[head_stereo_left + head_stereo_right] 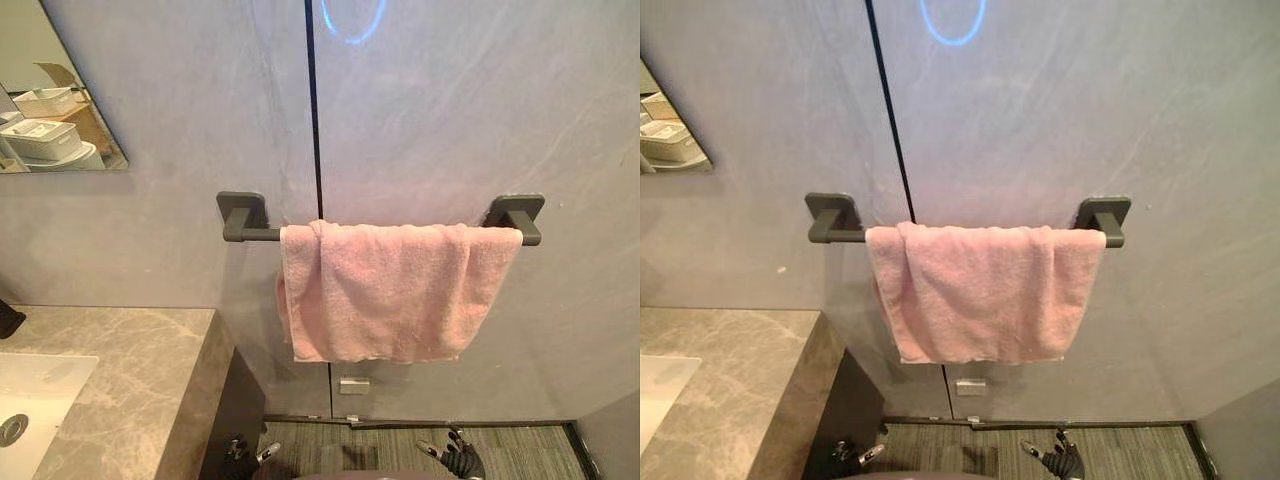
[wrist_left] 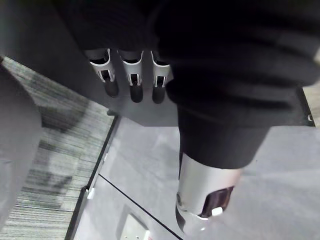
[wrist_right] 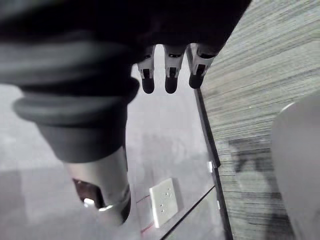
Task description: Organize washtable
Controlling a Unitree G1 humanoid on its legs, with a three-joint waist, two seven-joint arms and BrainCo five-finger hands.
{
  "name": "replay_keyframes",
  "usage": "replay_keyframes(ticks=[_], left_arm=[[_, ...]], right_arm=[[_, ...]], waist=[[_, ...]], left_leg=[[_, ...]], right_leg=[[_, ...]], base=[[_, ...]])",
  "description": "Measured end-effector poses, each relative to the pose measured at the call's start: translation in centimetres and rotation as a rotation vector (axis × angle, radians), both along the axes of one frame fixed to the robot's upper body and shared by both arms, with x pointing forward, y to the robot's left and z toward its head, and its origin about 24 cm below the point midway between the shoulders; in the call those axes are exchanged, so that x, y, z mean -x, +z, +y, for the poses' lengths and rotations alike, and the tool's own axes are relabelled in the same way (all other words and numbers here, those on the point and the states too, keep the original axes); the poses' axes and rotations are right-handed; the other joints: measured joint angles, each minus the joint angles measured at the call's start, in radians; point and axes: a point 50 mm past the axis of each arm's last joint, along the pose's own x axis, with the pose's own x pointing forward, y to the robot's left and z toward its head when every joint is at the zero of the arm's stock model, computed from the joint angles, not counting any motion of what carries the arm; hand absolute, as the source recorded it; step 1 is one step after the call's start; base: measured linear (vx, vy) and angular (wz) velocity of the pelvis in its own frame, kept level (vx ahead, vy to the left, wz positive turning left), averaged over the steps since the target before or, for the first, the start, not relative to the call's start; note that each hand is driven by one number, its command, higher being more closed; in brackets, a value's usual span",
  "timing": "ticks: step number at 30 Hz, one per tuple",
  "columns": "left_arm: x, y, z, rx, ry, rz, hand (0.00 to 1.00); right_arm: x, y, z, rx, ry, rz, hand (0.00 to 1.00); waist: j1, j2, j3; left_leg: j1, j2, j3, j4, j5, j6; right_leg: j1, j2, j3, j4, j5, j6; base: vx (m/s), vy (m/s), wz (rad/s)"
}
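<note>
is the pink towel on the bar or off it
On: the pink towel is draped over the dark bar, its folds hanging unevenly.

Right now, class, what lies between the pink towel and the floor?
A small white socket plate on the grey wall below the pink towel, seen in both eye views.

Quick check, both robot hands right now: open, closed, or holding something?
Left robot hand: open, fingers relaxed, holding nothing.
Right robot hand: open, fingers relaxed, holding nothing.
</note>
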Motion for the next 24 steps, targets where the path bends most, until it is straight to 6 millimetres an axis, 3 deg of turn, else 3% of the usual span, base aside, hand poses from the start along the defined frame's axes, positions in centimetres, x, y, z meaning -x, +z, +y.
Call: replay_keyframes(ticks=[24], left_arm=[[-2.1, -0.7, 1.0, -0.046, -0.007, 0.043, 0.00]], right_arm=[[-1.7, -1.5, -0.6, -0.008, -0.051, 0.086, 0.00]], waist=[[-0.003, -0.019, 0.092]], left_leg=[[-0.006, -0.019, -0.024, -0.013, 0.003, 0.004]], right_leg=[[0.014, 0.001, -0.011, -0.059, 0.024, 0.003]], base=[[-0.01, -0.007, 0.01]])
